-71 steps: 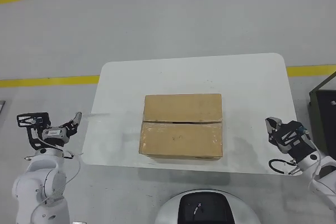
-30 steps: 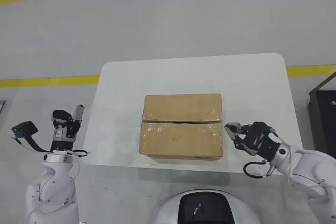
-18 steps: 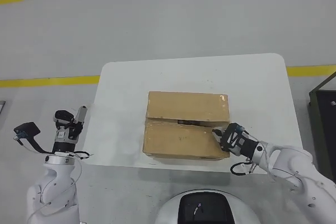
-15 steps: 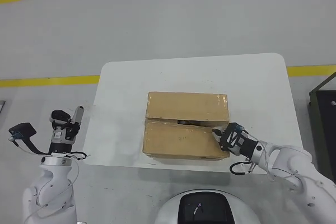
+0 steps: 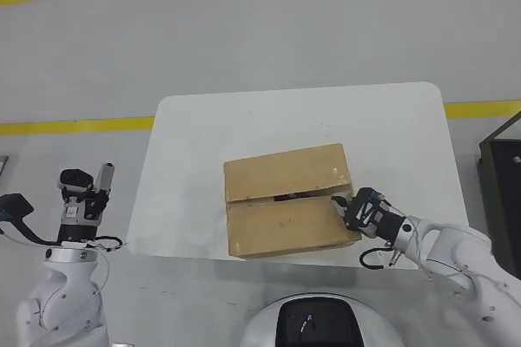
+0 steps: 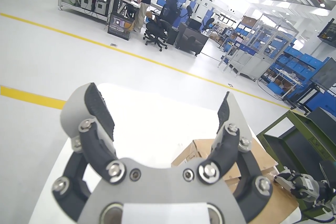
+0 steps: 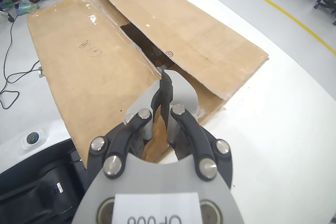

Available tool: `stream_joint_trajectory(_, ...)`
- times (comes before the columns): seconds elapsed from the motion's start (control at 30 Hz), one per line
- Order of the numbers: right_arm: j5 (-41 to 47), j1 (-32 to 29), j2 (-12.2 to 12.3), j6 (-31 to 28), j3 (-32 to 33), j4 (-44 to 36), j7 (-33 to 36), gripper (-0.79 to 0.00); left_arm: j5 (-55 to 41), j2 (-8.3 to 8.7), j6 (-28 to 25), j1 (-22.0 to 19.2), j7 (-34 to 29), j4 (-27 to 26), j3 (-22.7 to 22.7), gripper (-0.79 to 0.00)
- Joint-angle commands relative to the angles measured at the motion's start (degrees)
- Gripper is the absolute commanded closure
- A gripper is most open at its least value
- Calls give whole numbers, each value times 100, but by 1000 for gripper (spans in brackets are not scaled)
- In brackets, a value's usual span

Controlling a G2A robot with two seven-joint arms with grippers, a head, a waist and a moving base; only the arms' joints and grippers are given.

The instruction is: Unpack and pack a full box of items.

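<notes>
A brown cardboard box [image 5: 282, 195] lies askew in the middle of the white table [image 5: 191, 147]. Its two top flaps are parted along the seam. The near flap [image 7: 86, 51] bears a pen scribble, and the far flap [image 7: 183, 25] lies beside it with a dark gap between them. My right gripper [image 7: 164, 74] is shut, its tips poked into that gap at the near flap's corner, at the box's right end [image 5: 343, 208]. My left gripper [image 6: 162, 114] is open and holds nothing. It hangs off the table's left edge [image 5: 100, 178], pointing forward past the box [image 6: 202, 154].
A dark green cart [image 5: 512, 165] stands beyond the table's right side. A yellow floor line [image 5: 61, 127] runs behind the table. Bare tabletop surrounds the box on all sides.
The box has turned, its right end swinging away from me, with the right gripper still at the seam. The left arm has drifted left, farther from the table.
</notes>
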Motion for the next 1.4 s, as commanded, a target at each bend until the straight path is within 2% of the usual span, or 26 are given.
stream_joint_trajectory(0.0, 12, -45, 8, 20, 66, -65, -35, 0, 134, 10, 10, 25, -22, -76, -21, -785)
stream_joint_trajectory(0.17, -251, -280, 49, 117, 383, -512, -225, 0, 891, 58, -50, 48, -384, -509, 92, -785)
stream_joint_trajectory(0.27, -473, -556, 83, 247, 719, -823, -415, 0, 1277, 87, -292, -65, -746, -782, 544, -785)
stream_joint_trajectory(0.37, -475, -851, 106, 372, 1094, -981, -580, 0, 1547, 95, -503, -351, -1034, -801, 1273, -785)
stream_joint_trajectory(0.47, -691, -1106, 131, 476, 1432, -1088, -669, -6, 1917, 76, -667, -751, -1385, -736, 2270, -785)
stream_joint_trajectory(0.7, -465, -1627, 141, 668, 2056, -965, -884, -9, 2801, -96, -772, -1898, -1960, 92, 4491, -785)
stream_joint_trajectory(0.83, -317, -1828, 139, 696, 2264, -897, -964, -25, 3382, -227, -732, -2395, -2121, 446, 5403, -785)
stream_joint_trajectory(1.07, -206, -1987, 130, 719, 2385, -864, -1026, -15, 4178, -375, -474, -2890, -2336, 819, 6059, -785)
stream_joint_trajectory(1.2, -208, -1991, 126, 720, 2364, -868, -1015, -15, 4563, -403, -305, -2992, -2475, 866, 6104, -785)
stream_joint_trajectory(1.37, -226, -1952, 121, 714, 2309, -866, -986, -12, 5361, -394, -427, -3084, -2884, 780, 6155, -785)
